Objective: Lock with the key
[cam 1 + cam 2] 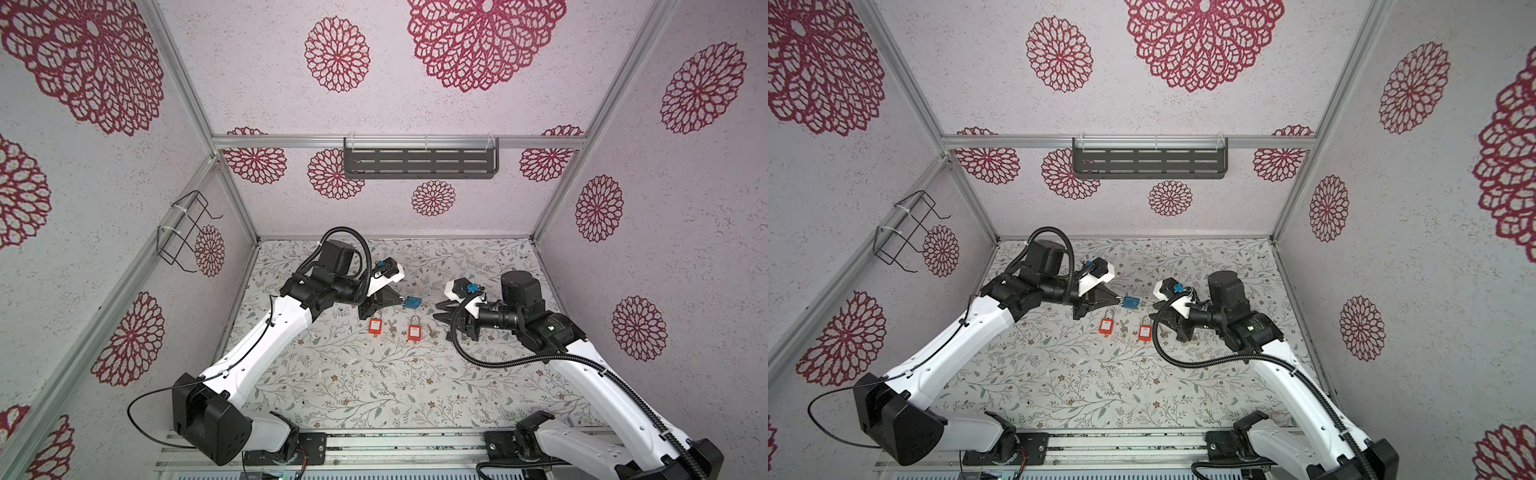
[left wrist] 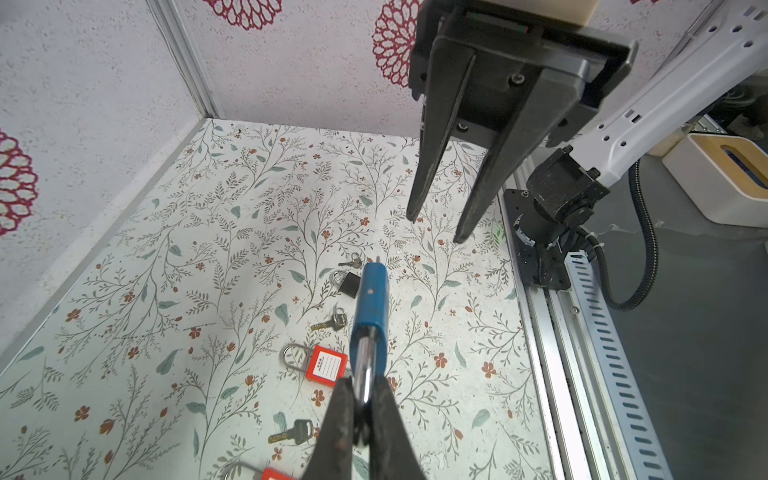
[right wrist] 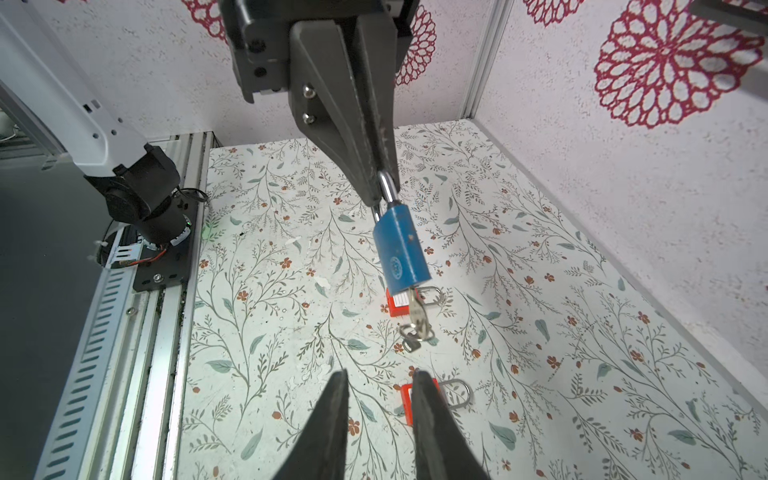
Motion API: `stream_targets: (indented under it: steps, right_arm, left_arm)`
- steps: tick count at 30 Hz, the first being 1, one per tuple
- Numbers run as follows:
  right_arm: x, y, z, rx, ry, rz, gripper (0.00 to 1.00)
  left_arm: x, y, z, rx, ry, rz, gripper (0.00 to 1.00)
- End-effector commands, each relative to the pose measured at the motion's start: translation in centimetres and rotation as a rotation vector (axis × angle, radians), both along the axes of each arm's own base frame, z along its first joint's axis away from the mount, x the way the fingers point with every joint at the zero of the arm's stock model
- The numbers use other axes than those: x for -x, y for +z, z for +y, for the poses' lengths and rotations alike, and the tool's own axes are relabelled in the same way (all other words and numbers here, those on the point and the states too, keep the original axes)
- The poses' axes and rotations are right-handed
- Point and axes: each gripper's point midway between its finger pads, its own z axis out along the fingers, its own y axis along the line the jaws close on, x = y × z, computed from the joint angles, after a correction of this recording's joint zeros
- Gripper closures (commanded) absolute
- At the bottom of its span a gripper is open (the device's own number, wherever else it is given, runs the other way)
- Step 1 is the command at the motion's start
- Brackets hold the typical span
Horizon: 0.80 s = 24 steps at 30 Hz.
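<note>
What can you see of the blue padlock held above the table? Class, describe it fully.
The blue padlock, a scuffed, painted-metal-looking block with an oval stamped logo, hangs in the air off the floral table. The left gripper is shut on its shiny silver shackle; nothing else holds it. A silver key sits in the keyhole at its far end, with a ring dangling from it.

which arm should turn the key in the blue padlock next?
Right. The left gripper is shut on the blue padlock by its shackle; the right gripper is open, empty, facing the key in its keyhole.
</note>
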Motion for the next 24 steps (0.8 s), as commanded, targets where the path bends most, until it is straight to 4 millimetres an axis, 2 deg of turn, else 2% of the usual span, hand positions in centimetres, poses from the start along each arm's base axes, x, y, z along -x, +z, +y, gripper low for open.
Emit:
stream_targets:
  steps: [1,8,24]
  right_arm:
    - [0.0,0.7,0.2,0.009,0.029,-0.022,0.74]
    - [-0.2,0.6,1.2,-0.009,0.083,0.020,0.78]
    - [-1.0,0.4,2.0,-0.027,0.107,0.040,0.78]
  left_arm:
    - [0.8,2.2,0.1,0.020,-0.030,-0.073,1.00]
    - [1.1,2.2,0.0,0.019,-0.044,-0.069,1.00]
    - [1.9,2.0,-0.5,0.015,-0.091,-0.054,1.00]
